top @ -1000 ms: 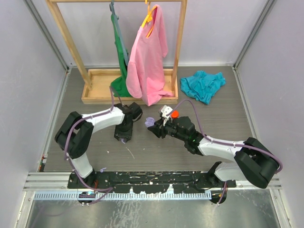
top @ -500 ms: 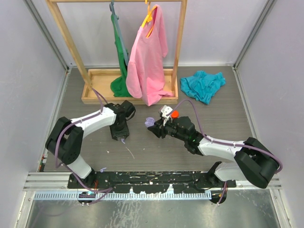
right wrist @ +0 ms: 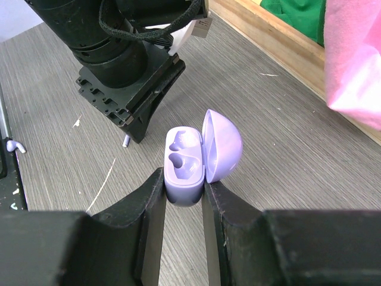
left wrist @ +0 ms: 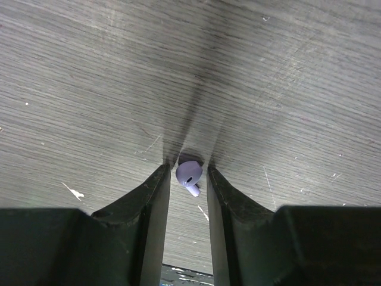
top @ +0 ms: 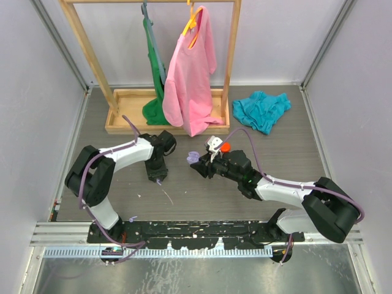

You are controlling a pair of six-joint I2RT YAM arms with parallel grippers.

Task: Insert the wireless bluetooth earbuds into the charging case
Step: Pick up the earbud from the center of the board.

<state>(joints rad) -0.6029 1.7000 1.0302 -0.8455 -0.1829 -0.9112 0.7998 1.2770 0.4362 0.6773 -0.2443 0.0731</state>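
Your left gripper (left wrist: 188, 171) is down at the grey table (left wrist: 89, 89), near the centre of the left wrist view. Its jaws stand narrowly apart on either side of a lilac earbud (left wrist: 189, 176). The bud lies between the fingertips with its stem pointing to the lower right. The fingers do not pinch it yet but only flank it.

In the top view that gripper (top: 157, 177) sits left of centre, and the bud itself shows there as a small lilac speck.

Your right gripper (right wrist: 183, 182) is clamped on the lilac charging case (right wrist: 183, 173), a finger on each side of its base. The lid stands open to the right and both sockets in the base show bare. In the top view the case (top: 193, 157) is at the centre of the frame, just right of the left arm's wrist.

At the far left edge of the right wrist view lies a second small lilac piece (right wrist: 11, 145), too small to identify.

A wooden rack (top: 116, 119) fills the upper middle of the top view, with a pink shirt (top: 190, 79) hanging on it
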